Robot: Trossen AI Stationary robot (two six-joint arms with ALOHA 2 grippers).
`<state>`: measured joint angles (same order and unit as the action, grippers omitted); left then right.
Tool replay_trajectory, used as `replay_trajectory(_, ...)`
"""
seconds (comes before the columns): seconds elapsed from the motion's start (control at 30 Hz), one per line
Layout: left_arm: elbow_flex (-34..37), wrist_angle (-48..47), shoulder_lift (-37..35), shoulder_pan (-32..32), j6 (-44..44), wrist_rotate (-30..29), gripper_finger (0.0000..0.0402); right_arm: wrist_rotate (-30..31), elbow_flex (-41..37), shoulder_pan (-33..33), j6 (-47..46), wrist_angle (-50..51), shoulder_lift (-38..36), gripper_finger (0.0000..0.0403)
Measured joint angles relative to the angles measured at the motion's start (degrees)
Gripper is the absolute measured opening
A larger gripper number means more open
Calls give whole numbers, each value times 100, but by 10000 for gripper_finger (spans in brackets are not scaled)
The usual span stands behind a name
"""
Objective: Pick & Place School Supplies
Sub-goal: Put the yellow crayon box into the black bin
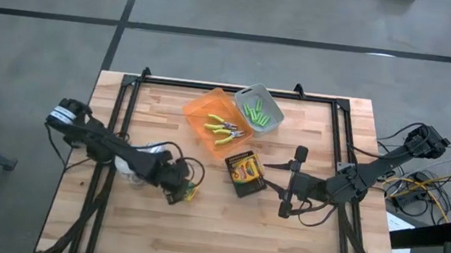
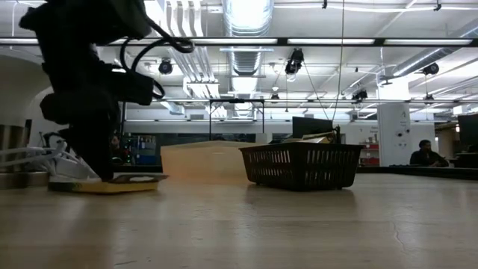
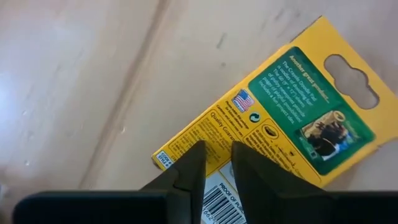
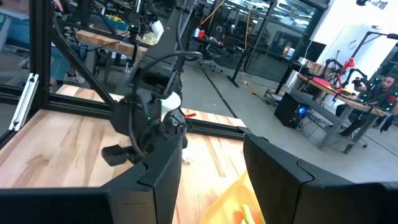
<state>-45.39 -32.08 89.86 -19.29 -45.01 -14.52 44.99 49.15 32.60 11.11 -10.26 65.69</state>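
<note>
A yellow-and-green printed box lies back side up under my left gripper, which points steeply down near the table's left middle with its fingers close together. A second printed box lies in a small black basket at the table's middle. Just to its right my right gripper hovers level and open, holding nothing. Two yellow-handled pliers lie in the orange bin. Lime-green markers lie in the grey bin. My left gripper is on the box's barcode end, opposite the hang-hole end, coming steeply from above. A narrow gap stays between the two fingers, and their tips hide the place of contact. The box lies flat and low at the table top.
A white round thing with a coiled cable sits right behind my left gripper. The two bins stand side by side at the far middle, and a separate black basket shows in the low view. Bare wood stretches along the near edge.
</note>
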Motion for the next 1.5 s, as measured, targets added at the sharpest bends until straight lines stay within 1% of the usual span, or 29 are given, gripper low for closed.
replay_trajectory(0.07,-125,-104,-1,34,104,314,85,-2,0,0,0,1,-1,169)
replay_trajectory(0.13,-363,-263,-9,43,75,894,85,0,0,2,0,0,-2,169)
replay_trajectory(0.2,-696,-565,-32,7,-175,1436,85,-1,0,1,0,2,-2,169)
replay_trajectory(0.27,-1094,-778,-163,-23,-446,1669,85,-1,0,1,0,0,-1,169)
replay_trajectory(0.33,-1440,-748,-228,-66,-743,1523,85,-2,0,0,0,4,-2,169)
replay_trajectory(0.4,-1726,-825,-226,-132,-773,1131,85,-2,0,0,0,11,-2,169)
replay_trajectory(0.47,-2016,-800,-225,-164,-980,784,85,-2,0,1,0,23,-2,169)
replay_trajectory(0.6,-2420,-783,-195,-222,-1993,160,85,-1,0,2,0,24,-2,169)
replay_trajectory(0.67,-2484,-740,-129,-286,-2539,-315,85,0,0,1,0,24,-2,169)
replay_trajectory(0.73,-2498,-654,-65,-309,-2852,-504,85,-1,0,0,0,23,-2,169)
replay_trajectory(0.97,-2463,-726,181,-305,-3587,-225,85,-2,0,0,0,24,-2,169)
replay_trajectory(1.17,-2463,-743,259,-306,-3773,-52,85,-1,0,0,0,25,-2,169)
replay_trajectory(1.3,-2463,-684,269,-320,-4161,7,85,0,0,0,0,55,-2,169)
replay_trajectory(1.37,-2463,-697,269,-332,-4478,16,85,-2,0,0,0,57,-2,169)
replay_trajectory(1.43,-2463,-695,269,-343,-4995,81,85,-2,0,1,0,59,-2,169)
replay_trajectory(1.5,-2463,-695,269,-341,-5406,407,85,-2,0,1,0,61,-2,169)
